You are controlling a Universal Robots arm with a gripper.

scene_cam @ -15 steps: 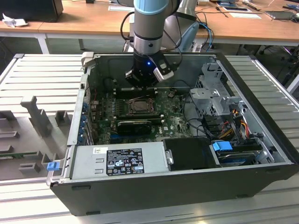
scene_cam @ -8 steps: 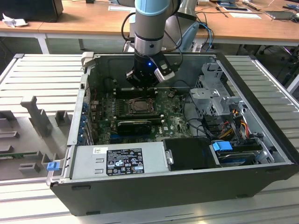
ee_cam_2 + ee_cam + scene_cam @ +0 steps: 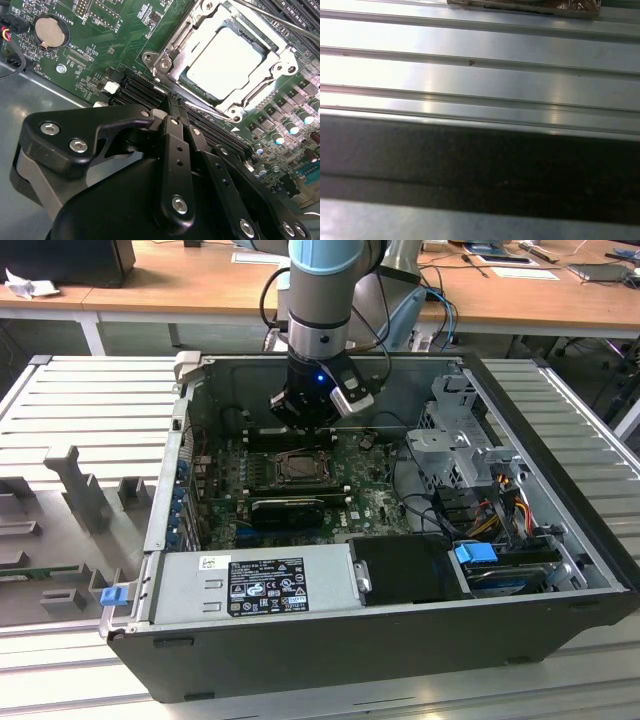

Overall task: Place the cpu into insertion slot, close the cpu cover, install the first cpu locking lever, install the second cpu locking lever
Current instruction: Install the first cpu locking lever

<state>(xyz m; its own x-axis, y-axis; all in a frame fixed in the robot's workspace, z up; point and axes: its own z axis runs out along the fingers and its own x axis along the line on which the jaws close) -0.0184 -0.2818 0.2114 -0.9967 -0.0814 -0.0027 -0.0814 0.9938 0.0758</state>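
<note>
Working the lever at the socket's edge

My gripper (image 3: 172, 102) sits low over the green motherboard (image 3: 95, 47), fingers (image 3: 176, 150) pressed together with nothing pinched between them, tips touching or almost touching the thin metal locking lever (image 3: 197, 106) that runs along the near edge of the socket. The cpu (image 3: 231, 60) already lies in the insertion slot (image 3: 298, 466), its bright top showing through the window of the cpu cover (image 3: 172, 47), which looks folded flat over it. To do this well, I judge I should push on the lever alone, steadily and along its swing, keeping my tips off the memory slots (image 3: 145, 92) just beside it and off the chip's top.
</note>
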